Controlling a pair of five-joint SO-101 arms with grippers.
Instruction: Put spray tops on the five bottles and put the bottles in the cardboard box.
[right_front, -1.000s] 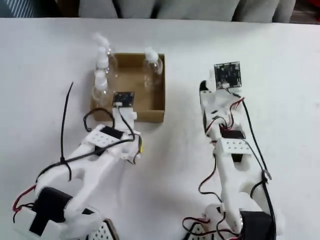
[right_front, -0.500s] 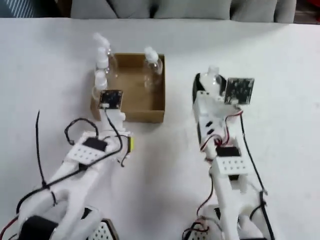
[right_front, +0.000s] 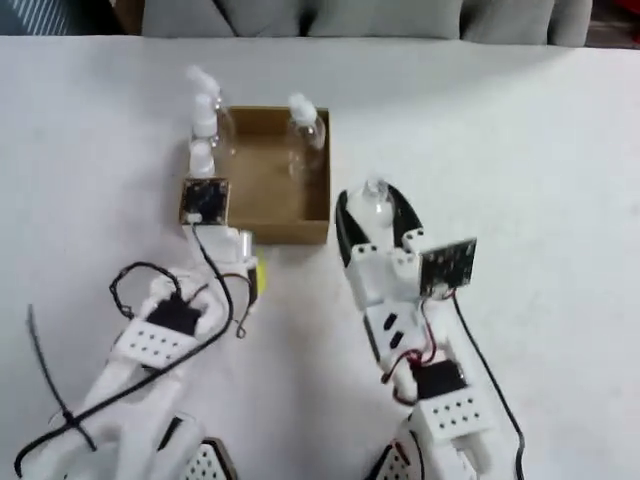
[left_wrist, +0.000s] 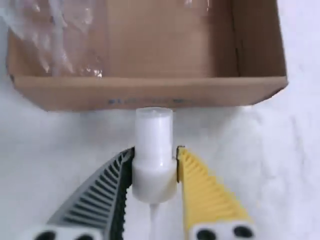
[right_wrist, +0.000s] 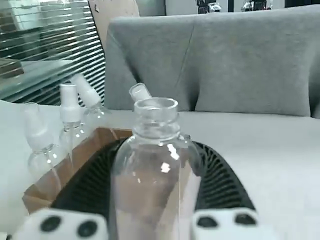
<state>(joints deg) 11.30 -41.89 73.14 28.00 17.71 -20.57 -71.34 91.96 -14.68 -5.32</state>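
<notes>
While the high view hides the left gripper under its own camera board, the left wrist view shows it plainly: the left gripper is clamped on a white spray top, upright between a grey finger and a yellow one, just before the near wall of the cardboard box. On that wall is faint bluish print, too blurred to read.

The right wrist view shows the right gripper with its black fingers closed around a clear bottle whose neck is bare. Behind it, four white capped bottles can be counted at the box, which is harder to do from above. From above, the held bottle is beside the box's right front corner, over the white table.

Half a second ago this bottle was farther out and more to the right. The left arm has slid a little leftward along the box front.
</notes>
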